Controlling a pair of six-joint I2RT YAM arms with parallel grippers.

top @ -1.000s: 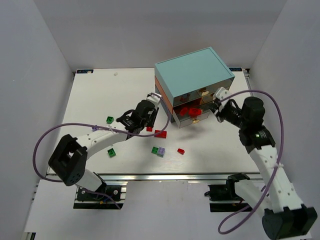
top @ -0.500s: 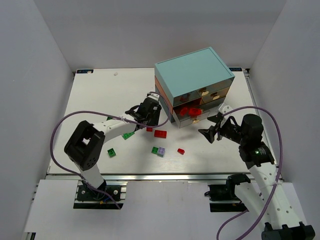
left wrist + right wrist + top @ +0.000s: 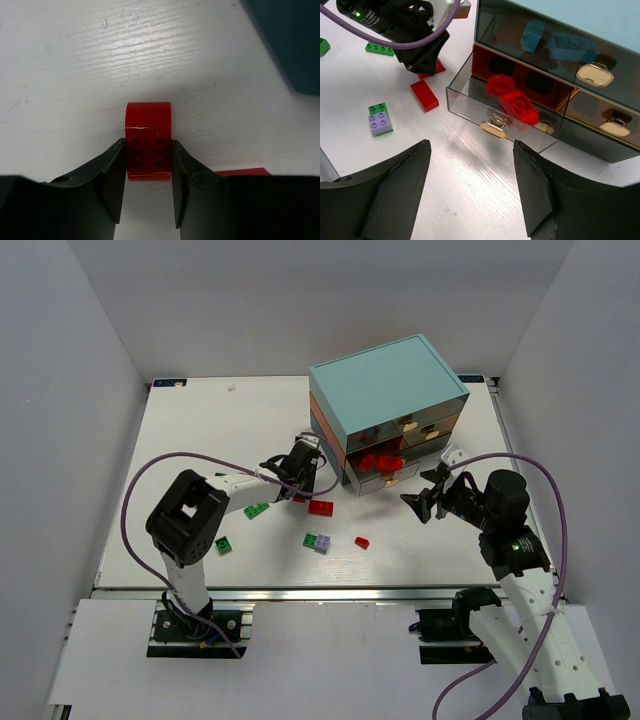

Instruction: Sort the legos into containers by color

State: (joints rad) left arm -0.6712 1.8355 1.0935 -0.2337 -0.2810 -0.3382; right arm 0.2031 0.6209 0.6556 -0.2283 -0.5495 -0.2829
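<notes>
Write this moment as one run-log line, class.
left fingers: clamping red brick | right fingers: open, empty | drawer: open, red pieces inside | lilac brick: loose on table

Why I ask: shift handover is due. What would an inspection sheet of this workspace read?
Surface: white table, bricks scattered toward its near half.
Job's things: chest with one drawer pulled open, red bricks inside. Loose on the table: a long red brick, a small red brick, a square green brick, a long green brick, a green-and-lilac pair.
Clutter: nothing seen.
Grippers: left gripper closed on a red arch brick low at the table; right gripper open, empty, facing the open drawer.
Cables: a purple cable loops over each arm, snagging nothing.
Surroundings: white walls on three sides.
</notes>
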